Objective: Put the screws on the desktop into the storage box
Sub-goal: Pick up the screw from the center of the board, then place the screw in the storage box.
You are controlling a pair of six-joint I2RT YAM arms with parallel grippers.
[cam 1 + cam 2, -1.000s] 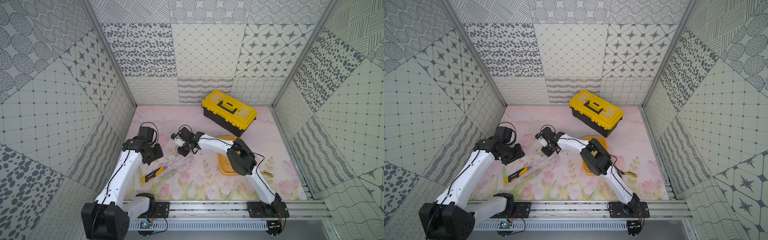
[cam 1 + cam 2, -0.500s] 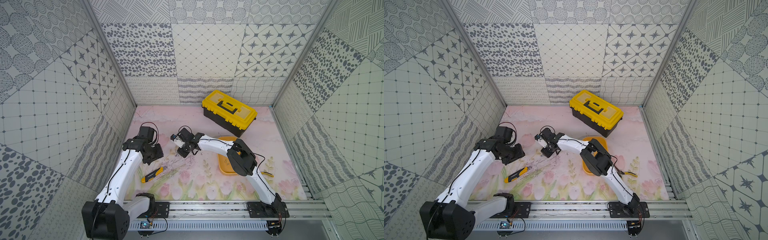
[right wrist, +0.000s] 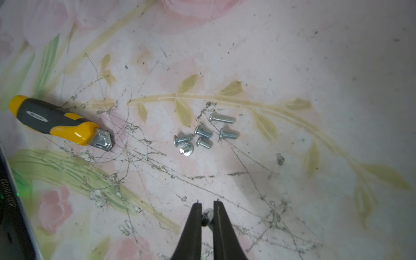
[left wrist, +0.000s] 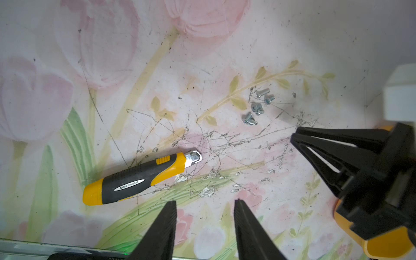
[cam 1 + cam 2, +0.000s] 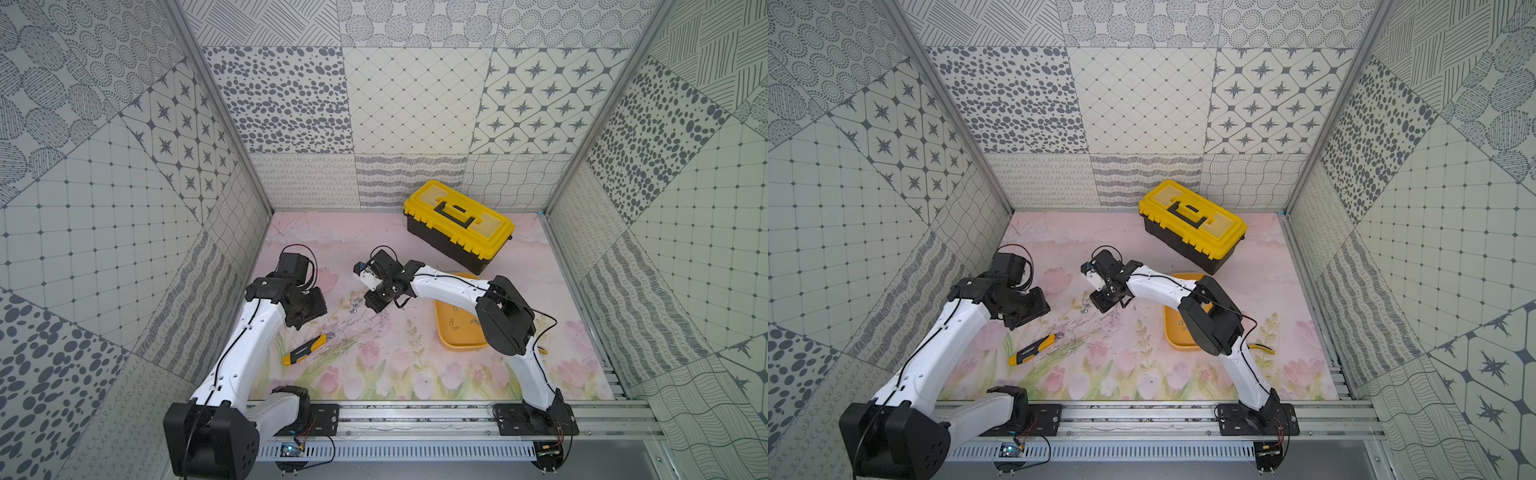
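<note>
Right gripper (image 3: 207, 202) is pinching one screw (image 3: 207, 215); six screws (image 3: 202, 131) are lying on the surface (image 3: 315, 56); left gripper (image 4: 204, 202) is hanging open.

On the desktop (image 5: 374, 241), the toolbox (image 5: 457, 220) is placed at the back right. The storage box (image 5: 459, 345) is set just in front of it, and some screws (image 5: 451, 322) are seen inside it. A group of loose screws (image 3: 203, 135) is laid near the middle, left of the storage box. The utility knife (image 5: 304, 350) is found in front of this group, further left. A single screw (image 3: 207, 215) is held in the right gripper (image 3: 207, 202), near the group.
</note>
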